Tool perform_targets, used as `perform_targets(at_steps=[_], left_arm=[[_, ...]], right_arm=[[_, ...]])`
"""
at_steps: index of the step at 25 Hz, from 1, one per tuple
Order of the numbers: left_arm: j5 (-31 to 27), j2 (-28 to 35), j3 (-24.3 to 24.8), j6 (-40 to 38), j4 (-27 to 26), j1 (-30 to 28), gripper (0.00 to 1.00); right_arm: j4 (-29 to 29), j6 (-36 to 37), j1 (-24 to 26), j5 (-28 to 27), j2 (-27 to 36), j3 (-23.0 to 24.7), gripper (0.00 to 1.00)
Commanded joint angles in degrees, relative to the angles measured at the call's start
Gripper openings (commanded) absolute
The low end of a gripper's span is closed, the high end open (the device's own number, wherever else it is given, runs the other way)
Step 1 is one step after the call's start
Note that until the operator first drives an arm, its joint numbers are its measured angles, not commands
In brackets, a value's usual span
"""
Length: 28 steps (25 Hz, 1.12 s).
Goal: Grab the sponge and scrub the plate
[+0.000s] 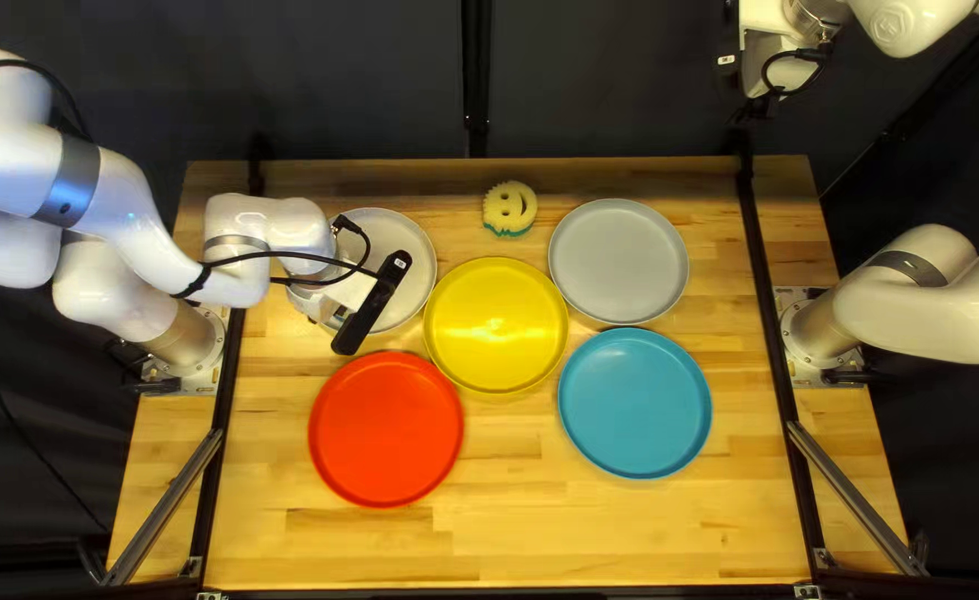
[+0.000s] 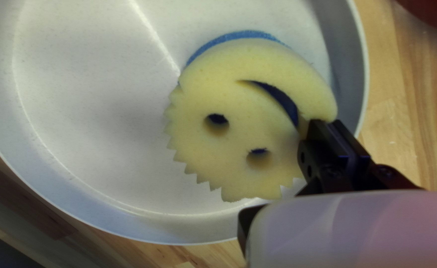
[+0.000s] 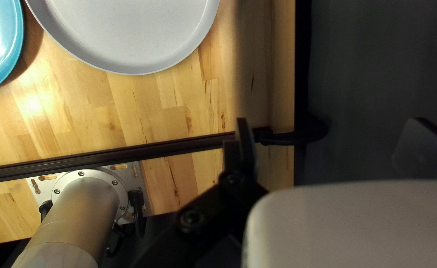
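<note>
Place: a robotics lab, as far as I can tell
Mounts: my glossy white left arm (image 1: 6,167) and right arm (image 1: 940,306), each bolted to a silver metal plate (image 3: 130,181)
Bench: pale wooden butcher-block table (image 1: 623,533) with long black metal rails (image 1: 772,322)
Backdrop: dark hanging curtain (image 1: 345,83)

The top left view slants over the wooden table (image 1: 623,533) from its near edge; looking down, the close left wrist view shares the round white plate (image 2: 104,124), the higher right one the round grey plate (image 3: 134,30).
</note>
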<state>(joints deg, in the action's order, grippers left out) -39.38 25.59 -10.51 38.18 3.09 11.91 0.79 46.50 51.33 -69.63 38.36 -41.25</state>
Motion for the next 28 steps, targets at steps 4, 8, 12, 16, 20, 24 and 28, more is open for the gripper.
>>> perform_targets(at_steps=[4, 8, 12, 16, 20, 24, 28], left_arm=[[1.49, -4.46, -2.61, 9.62, -0.54, 10.87, 0.0], [2.62, -8.34, -5.29, 13.16, -1.38, 14.22, 0.0], [1.64, -7.37, -5.96, 10.74, -1.82, 11.13, 0.0], [1.36, -6.35, -6.2, 6.2, -1.58, 6.01, 0.0], [-0.54, -4.52, -7.91, -0.96, 0.24, -0.75, 0.0], [-4.04, -2.08, -10.43, -6.83, 2.74, -5.52, 0.0], [-6.22, -3.14, -15.14, -12.32, 5.91, -9.97, 0.0]], right_arm=[[0.0, 0.0, 0.0, 0.0, 0.0, 0.0, 1.0], [0.0, 0.0, 0.0, 0.0, 0.0, 0.0, 1.0], [0.0, 0.0, 0.0, 0.0, 0.0, 0.0, 1.0], [0.0, 0.0, 0.0, 0.0, 0.0, 0.0, 1.0], [0.0, 0.0, 0.0, 0.0, 0.0, 0.0, 1.0], [0.0, 0.0, 0.0, 0.0, 0.0, 0.0, 1.0], [0.0, 0.0, 0.0, 0.0, 0.0, 0.0, 1.0]])
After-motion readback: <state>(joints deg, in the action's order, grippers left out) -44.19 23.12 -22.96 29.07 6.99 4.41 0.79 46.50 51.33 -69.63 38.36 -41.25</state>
